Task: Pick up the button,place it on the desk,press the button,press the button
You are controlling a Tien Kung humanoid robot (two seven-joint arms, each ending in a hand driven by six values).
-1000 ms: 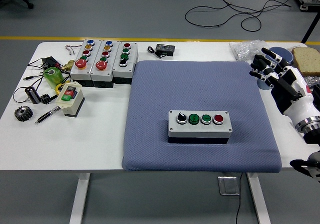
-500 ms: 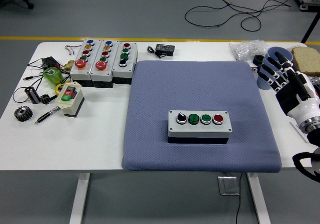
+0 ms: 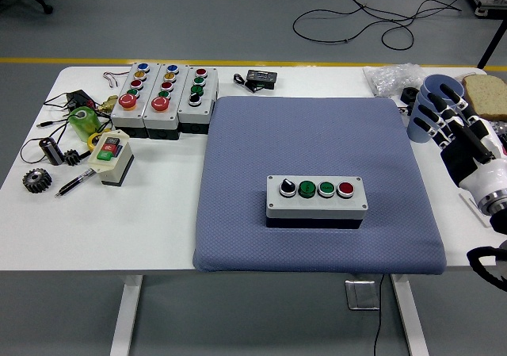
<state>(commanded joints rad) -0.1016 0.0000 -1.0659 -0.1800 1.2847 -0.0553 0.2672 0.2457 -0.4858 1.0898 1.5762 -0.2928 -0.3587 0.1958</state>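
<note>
One four-control button box [image 3: 316, 200] is lying on the blue mat [image 3: 317, 134], carrying one black knob, two green buttons and one red. The right hand [image 3: 453, 126] is hovering off the mat's right edge, fingers loosely extended, gripping nothing. Three more grey boxes [image 3: 165, 98] are standing together at the tabletop's [image 3: 119, 221] far left.

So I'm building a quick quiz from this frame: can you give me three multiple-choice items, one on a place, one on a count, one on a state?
1. The four-control button box sits on:
A. the blue mat
B. bare table
C. the stack of boxes

2. Green buttons on it:
A. one
B. two
C. three

3. The right hand is:
A. pressing a button
B. gripping the box
C. open, off to the side

Answers: 1 A, the blue mat lies under it; 2 B, two greens sit between the black knob and the red button; 3 C, its fingers are spread, holding nothing.
</note>
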